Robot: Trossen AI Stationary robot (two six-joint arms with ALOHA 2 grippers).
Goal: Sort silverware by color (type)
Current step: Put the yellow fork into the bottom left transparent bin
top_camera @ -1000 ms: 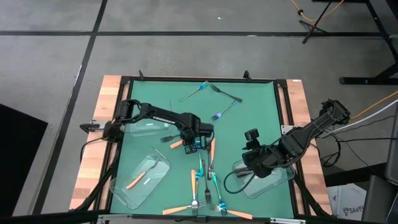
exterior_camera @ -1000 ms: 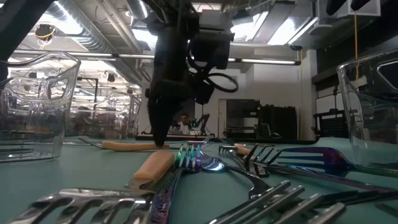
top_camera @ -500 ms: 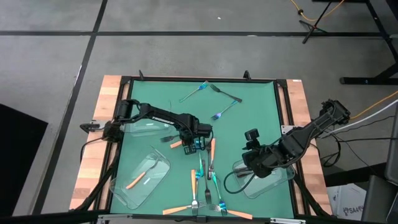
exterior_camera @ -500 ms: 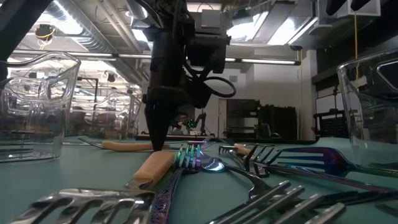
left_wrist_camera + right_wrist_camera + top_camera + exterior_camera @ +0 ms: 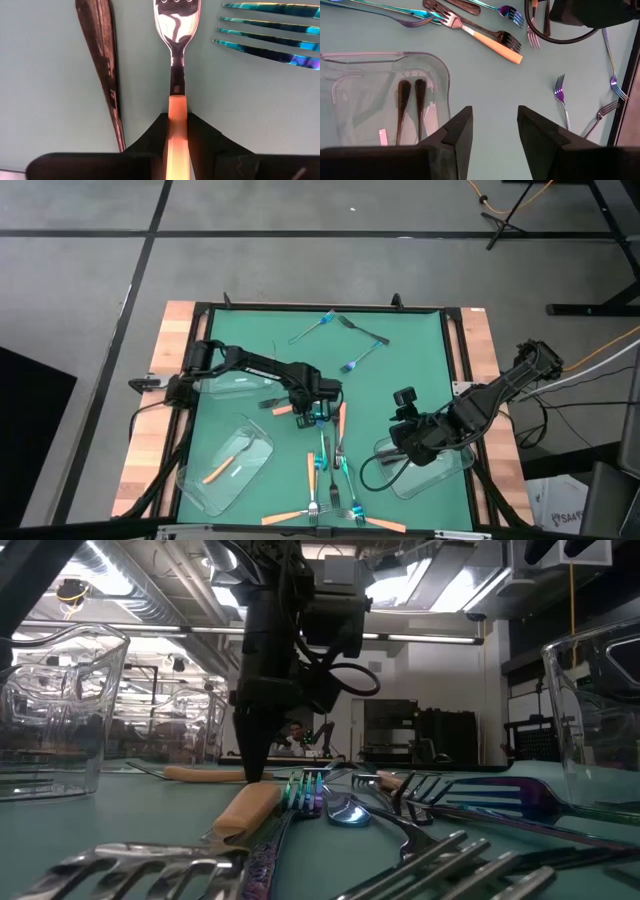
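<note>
Left wrist view: a fork with an orange handle and silver tines [image 5: 176,115] lies near the middle of the green tabletop [image 5: 400,370]. The left gripper [image 5: 177,131] pinches its handle. The right gripper [image 5: 494,131], fingers spread, hangs over a clear plastic tray [image 5: 350,67] by the right edge.

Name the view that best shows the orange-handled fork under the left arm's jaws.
The left wrist view: the orange-handled fork fills it, handle between the left gripper's closing jaws. The high view shows only an orange sliver beside the gripper; the low view shows the handle from the side; the right wrist view shows little more than its tines.
</note>
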